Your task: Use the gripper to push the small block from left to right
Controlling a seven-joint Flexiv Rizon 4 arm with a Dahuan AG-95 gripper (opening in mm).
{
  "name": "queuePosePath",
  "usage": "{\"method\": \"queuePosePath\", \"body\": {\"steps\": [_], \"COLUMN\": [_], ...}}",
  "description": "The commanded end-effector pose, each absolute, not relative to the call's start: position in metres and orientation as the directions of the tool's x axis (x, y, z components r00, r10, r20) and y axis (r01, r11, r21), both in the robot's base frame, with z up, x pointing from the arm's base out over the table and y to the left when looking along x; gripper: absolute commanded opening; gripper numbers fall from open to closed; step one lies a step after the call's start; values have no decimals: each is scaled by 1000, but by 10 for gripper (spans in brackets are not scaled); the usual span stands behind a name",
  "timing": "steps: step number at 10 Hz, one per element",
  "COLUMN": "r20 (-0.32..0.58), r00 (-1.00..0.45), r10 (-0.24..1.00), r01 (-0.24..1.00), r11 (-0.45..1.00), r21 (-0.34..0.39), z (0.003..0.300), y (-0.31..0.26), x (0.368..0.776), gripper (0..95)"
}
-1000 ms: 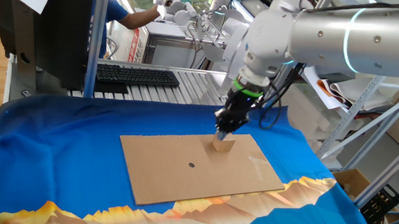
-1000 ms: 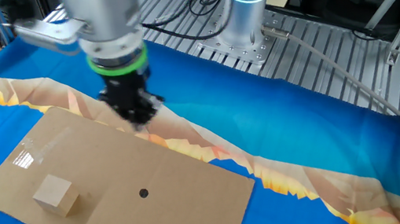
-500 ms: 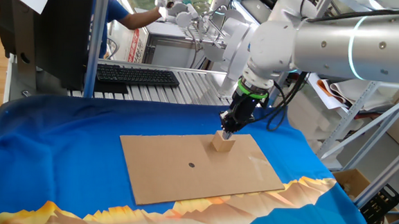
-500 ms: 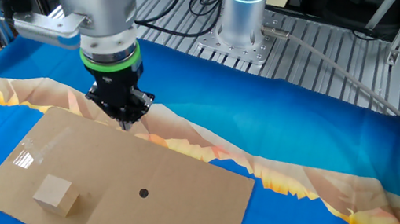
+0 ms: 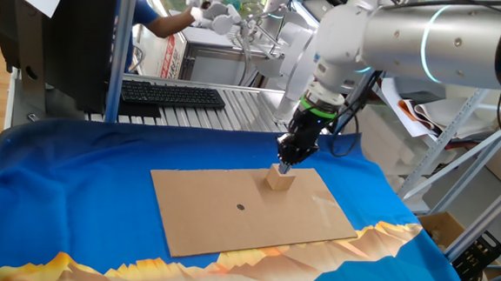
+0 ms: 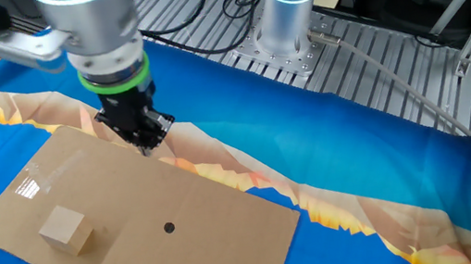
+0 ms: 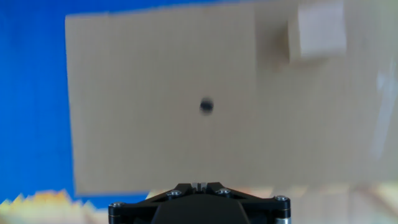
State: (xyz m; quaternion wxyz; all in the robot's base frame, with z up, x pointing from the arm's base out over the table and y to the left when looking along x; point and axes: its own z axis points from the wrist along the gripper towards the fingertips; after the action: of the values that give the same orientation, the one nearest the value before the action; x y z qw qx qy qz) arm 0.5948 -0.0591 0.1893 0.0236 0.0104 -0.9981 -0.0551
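Note:
The small block [image 5: 278,179] is a light tan wooden cube lying on the brown cardboard sheet [image 5: 228,222]. It also shows in the other fixed view [image 6: 67,228] and at the top right of the hand view [image 7: 316,31]. My gripper [image 5: 286,158], black with a green ring, hangs above the sheet. In the other fixed view the gripper [image 6: 146,145] is over the sheet's edge nearest the arm base, well apart from the block. In the hand view the gripper [image 7: 199,185] has its fingers pressed together, and it holds nothing.
The sheet [image 6: 215,247] has a small black dot [image 6: 168,227] near its middle and lies on a blue cloth [image 5: 73,191]. A keyboard [image 5: 170,94] and a metal frame stand behind the table. The arm's silver base [image 6: 286,3] stands on slotted rails.
The gripper has shifted sideways along the sheet's edge and stays above it. The block has not moved.

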Motion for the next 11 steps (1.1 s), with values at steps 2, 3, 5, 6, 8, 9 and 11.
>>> {"method": "queuePosePath", "body": {"steps": [2,3,5,6,8,9,11], "r20": [15,0,-23,-41,-28,-27,-40], "r00": [-1000,-1000,-1000,-998,-998,-999,-999], "r10": [11,10,17,57,53,47,34], "r01": [12,10,15,56,51,45,30], "r11": [995,995,996,998,998,997,997], "r21": [104,101,90,29,40,55,77], "z": [189,189,189,189,189,189,187], "y": [-58,-58,-58,-58,-58,-58,-59], "x": [595,595,595,595,595,595,597], "gripper": [0,0,0,0,0,0,0]}}
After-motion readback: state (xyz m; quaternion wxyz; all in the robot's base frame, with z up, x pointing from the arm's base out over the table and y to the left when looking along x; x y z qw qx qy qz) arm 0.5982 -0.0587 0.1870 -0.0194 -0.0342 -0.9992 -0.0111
